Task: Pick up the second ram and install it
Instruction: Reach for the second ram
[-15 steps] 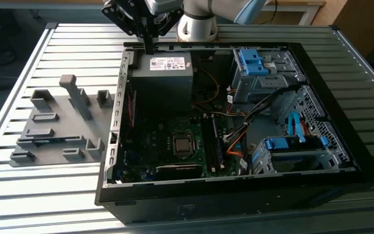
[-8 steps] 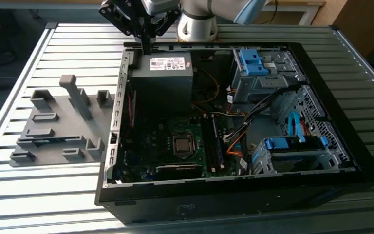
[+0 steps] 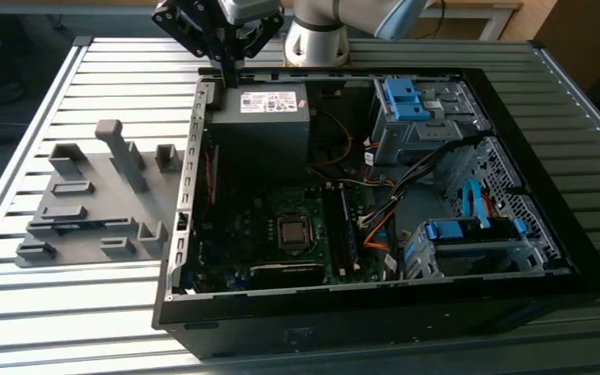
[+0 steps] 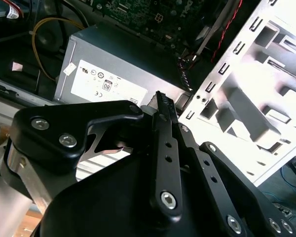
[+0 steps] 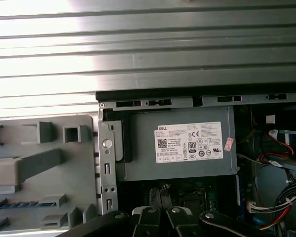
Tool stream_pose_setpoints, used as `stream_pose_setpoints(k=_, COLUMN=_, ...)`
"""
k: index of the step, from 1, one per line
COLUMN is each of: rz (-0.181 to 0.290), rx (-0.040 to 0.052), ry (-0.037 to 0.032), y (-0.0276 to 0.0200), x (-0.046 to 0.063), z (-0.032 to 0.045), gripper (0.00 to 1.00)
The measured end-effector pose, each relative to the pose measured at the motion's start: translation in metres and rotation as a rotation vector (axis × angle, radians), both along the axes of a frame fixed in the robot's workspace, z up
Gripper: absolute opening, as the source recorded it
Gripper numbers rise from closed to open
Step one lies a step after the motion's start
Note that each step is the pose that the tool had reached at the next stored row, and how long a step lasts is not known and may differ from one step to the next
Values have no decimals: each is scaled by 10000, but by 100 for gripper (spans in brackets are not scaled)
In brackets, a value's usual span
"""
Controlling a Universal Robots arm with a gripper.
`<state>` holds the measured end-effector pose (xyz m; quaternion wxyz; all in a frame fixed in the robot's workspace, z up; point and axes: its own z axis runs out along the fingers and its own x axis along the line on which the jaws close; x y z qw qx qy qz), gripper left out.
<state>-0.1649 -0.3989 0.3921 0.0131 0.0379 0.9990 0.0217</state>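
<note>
Claw (image 4: pixel 164 101), closed on nothing, hangs over the case edge beside the grey power supply (image 5: pixel 180 148). Farther off, the second ram (image 5: pixel 24 203) stands on edge in a slot of the holder tray (image 5: pixel 74 173) on the slatted counter (image 5: pixel 148 44), well apart from the claw. Likely hazards: an off-line descent striking the tray's upright posts, or a skewed grip tilting the stick in its slot.

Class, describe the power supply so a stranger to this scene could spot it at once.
Start at the open black computer case on the slatted table. In its corner nearest the gripper sits the power supply. Unlike the blue-clipped drive cages and green motherboard, it is a plain grey box with a white label.
</note>
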Motion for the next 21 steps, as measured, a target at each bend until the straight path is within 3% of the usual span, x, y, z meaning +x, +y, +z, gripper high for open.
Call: stream_pose_setpoints(k=21, rz=1, rx=0, ry=0, y=0, x=-154, z=-8, gripper=11)
